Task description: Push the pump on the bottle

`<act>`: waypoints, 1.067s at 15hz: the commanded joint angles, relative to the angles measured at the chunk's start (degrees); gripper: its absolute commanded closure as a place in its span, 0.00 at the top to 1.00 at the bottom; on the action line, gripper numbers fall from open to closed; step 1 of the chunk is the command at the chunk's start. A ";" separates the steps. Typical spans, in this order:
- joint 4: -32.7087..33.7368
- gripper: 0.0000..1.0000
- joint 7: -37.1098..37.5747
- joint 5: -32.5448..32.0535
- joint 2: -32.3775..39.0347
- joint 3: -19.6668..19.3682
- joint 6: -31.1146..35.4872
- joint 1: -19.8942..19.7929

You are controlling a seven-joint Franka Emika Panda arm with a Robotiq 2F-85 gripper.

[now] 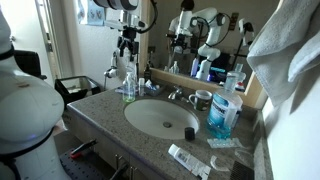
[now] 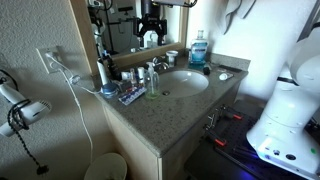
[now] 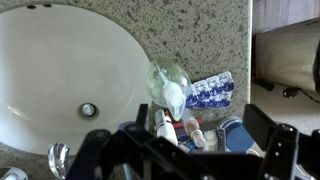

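Speckled grey stone forms the surface [image 1: 100,112]. The bottle [image 1: 128,90] stands upright on it, clear of the mirror, just beside the sink [image 1: 160,115], on the side away from the blue bottle [image 1: 221,115]. The hand [image 1: 127,50] hangs above the bottle, not touching it. Its fingers [image 3: 272,140] are set wide and hold nothing. In the wrist view the pump [image 3: 174,97] lies roughly between them.

Hazards from this position, as judged:
- Straddling. With the fingers this wide, a straight descent may pass them down both sides of the pump, and no press results.
- Tipping. The bottle is slim, so an off-centre push on the pump or its nozzle is likely to topple it toward the sink or the mirror.
- Sliding. A slanted push may skid the bottle across the counter.
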 commanded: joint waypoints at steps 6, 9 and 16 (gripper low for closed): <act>0.26 0.27 3.61 -1.68 2.16 0.30 3.39 -0.80; -0.04 0.03 3.72 -1.75 2.37 0.29 3.59 -1.01; -0.54 0.05 3.66 -0.83 4.53 0.20 4.69 -0.79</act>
